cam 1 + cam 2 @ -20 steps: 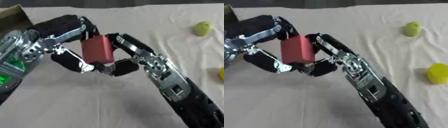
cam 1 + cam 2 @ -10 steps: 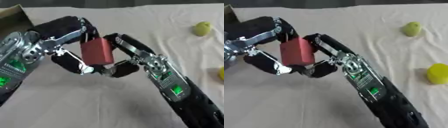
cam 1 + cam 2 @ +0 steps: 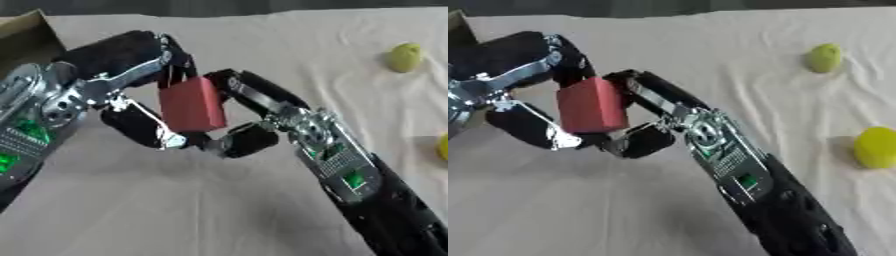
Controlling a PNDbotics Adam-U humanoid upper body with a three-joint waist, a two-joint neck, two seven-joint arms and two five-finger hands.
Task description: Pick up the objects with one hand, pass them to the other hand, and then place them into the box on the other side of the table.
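Two hands met over the middle-left of the cloth-covered table, with a red block held between them above the cloth. The left hand came in from the left edge; its fingers curled over the far upper corner of the block while its thumb reached up from below toward the block's near lower edge, so the block sat pinched within its grasp. The right hand rose from the near right corner, its forearm running diagonally up toward the centre. Its fingers lay along the right side of the block and its thumb bent in under the lower right corner, opening from the block on that side. Both hands therefore touched the block at once, and the block stood roughly upright, tilted a little, clear of the table surface.

Far to the left, at the corner of the left eye view, a cardboard box showed only partly, behind the left arm. On the right part of the table lay a small green-yellow fruit at the far side and, nearer and close to the right edge, a yellow object. These two were well apart from the hands and from each other.
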